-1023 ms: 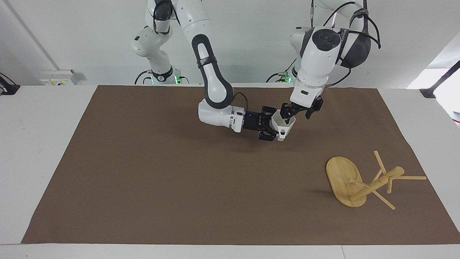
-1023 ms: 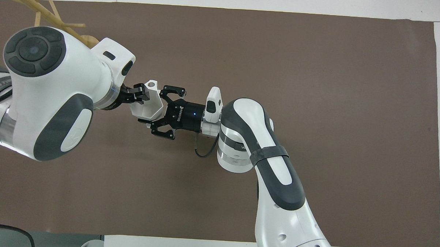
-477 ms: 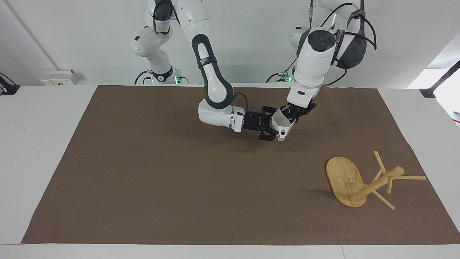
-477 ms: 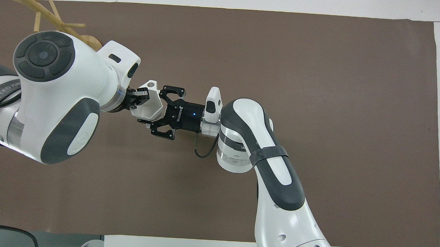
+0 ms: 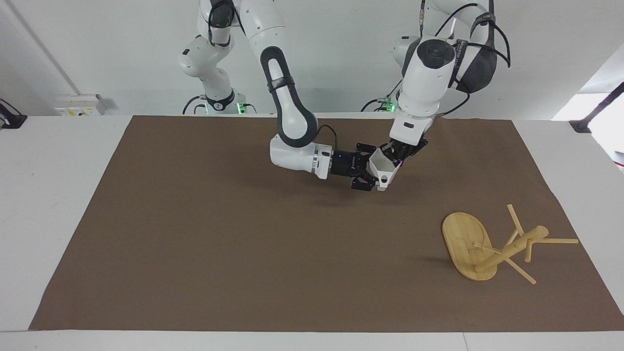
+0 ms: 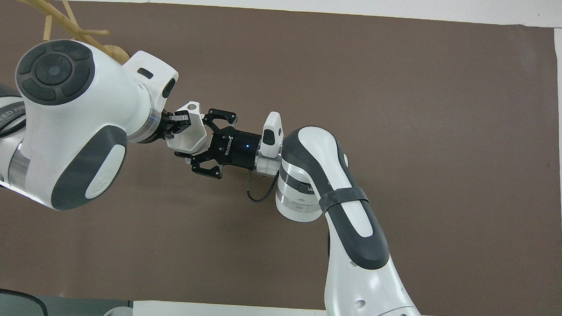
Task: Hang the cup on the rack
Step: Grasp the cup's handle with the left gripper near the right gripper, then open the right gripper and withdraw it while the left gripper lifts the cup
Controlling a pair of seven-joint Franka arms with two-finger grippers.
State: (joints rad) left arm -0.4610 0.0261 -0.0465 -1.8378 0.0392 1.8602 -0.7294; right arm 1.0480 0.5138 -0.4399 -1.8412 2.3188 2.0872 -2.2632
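Note:
The white faceted cup [image 5: 384,169] is held in the air over the middle of the brown mat, mouth tilted up and toward the left arm's end. My right gripper [image 5: 371,171] reaches in sideways, opening around the cup's lower body. My left gripper [image 5: 397,154] comes down from above and is shut on the cup's rim. In the overhead view the cup [image 6: 191,135] sits between the right gripper [image 6: 198,137] and the left gripper [image 6: 173,124]. The bamboo rack [image 5: 509,249] stands upright on the mat toward the left arm's end, farther from the robots than the cup.
The rack's oval base [image 5: 460,241] lies flat on the brown mat [image 5: 219,243] and its pegs stick out in the air. In the overhead view the left arm's big wrist joint hides most of the rack's base. White table surrounds the mat.
The left gripper was open around the cup's rim a second ago and has closed on it. The left arm shifted slightly toward the cup. The right gripper and cup barely moved.

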